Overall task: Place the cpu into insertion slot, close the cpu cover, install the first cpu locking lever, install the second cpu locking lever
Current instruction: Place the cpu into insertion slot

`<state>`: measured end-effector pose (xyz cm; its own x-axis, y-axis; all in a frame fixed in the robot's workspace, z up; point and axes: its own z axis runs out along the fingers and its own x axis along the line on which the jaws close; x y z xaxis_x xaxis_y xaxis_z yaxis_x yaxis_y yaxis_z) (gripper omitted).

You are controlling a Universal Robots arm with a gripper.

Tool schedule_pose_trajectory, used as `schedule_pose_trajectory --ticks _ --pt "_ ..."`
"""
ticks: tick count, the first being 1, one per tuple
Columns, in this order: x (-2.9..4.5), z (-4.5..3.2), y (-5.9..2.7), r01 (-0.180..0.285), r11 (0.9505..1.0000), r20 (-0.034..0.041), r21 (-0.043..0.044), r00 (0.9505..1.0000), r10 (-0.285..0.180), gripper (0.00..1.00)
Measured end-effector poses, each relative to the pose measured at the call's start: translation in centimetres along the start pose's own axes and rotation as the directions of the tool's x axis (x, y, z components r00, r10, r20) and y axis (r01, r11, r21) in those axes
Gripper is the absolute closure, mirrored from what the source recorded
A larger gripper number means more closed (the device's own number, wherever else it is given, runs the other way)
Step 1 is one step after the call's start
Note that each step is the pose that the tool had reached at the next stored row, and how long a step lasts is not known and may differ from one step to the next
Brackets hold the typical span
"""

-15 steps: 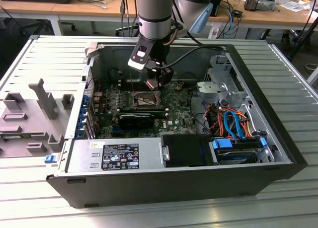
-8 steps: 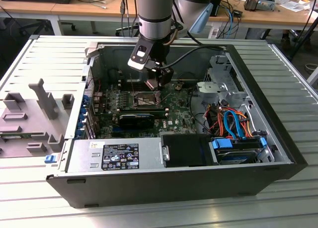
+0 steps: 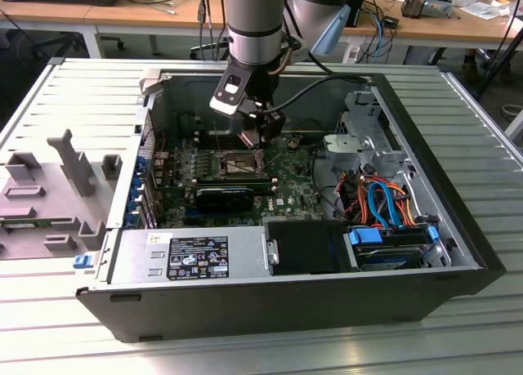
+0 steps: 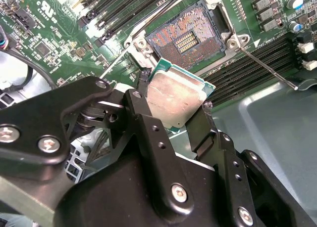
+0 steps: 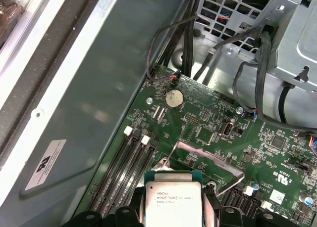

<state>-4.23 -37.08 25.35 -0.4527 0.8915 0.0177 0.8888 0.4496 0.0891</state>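
In both wrist views the cpu, a flat square chip with a dull silver top and green edge, is pinched at two opposite edges by the black fingers of my gripper, which is shut on it. The chip hangs tilted above the board, just short of the insertion slot, whose contact field lies bare. The cpu cover stands raised as a thin silver frame beyond the chip. A thin locking lever sticks out across the memory slots. In the exterior view my gripper hovers over the socket area.
The open computer case walls in the motherboard. A black block lies just in front of the socket. Long black memory slots flank it. A drive cage with orange and blue cables is on the exterior view's right, and a power supply at the front.
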Motion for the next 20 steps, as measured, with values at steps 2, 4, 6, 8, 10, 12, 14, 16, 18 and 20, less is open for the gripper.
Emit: schedule_pose_trajectory --ticks 2,4,6,8,10,12,14,16,18,20 --pt "0.0 0.0 0.0 -0.001 1.0 0.0001 0.0 1.0 0.001 0.45" --pt "0.0 0.01 0.0 -0.004 1.0 0.0004 -0.0001 1.0 0.004 0.45" --pt "0.0 0.01 0.0 -0.007 1.0 0.0006 -0.0001 1.0 0.007 0.45" --pt "0.0 0.01 0.0 -0.008 1.0 0.0007 -0.0001 1.0 0.008 0.45" --pt "0.0 0.01 0.0 -0.011 0.9999 0.0009 -0.0002 0.9999 0.011 0.45" --pt "0.0 0.01 0.0 -0.012 0.9999 0.0011 -0.0002 0.9999 0.012 0.45" --pt "0.0 0.02 0.0 -0.014 0.9999 0.0012 -0.0003 0.9999 0.014 0.45" --pt "0.0 0.02 0.0 -0.015 0.9999 0.0014 -0.0002 0.9999 0.015 0.45" --pt "0.0 0.02 0.0 -0.017 0.9999 0.0015 -0.0003 0.9999 0.017 0.45" --pt "0.0 0.02 0.0 -0.018 0.9998 0.0016 -0.0004 0.9998 0.018 0.45"
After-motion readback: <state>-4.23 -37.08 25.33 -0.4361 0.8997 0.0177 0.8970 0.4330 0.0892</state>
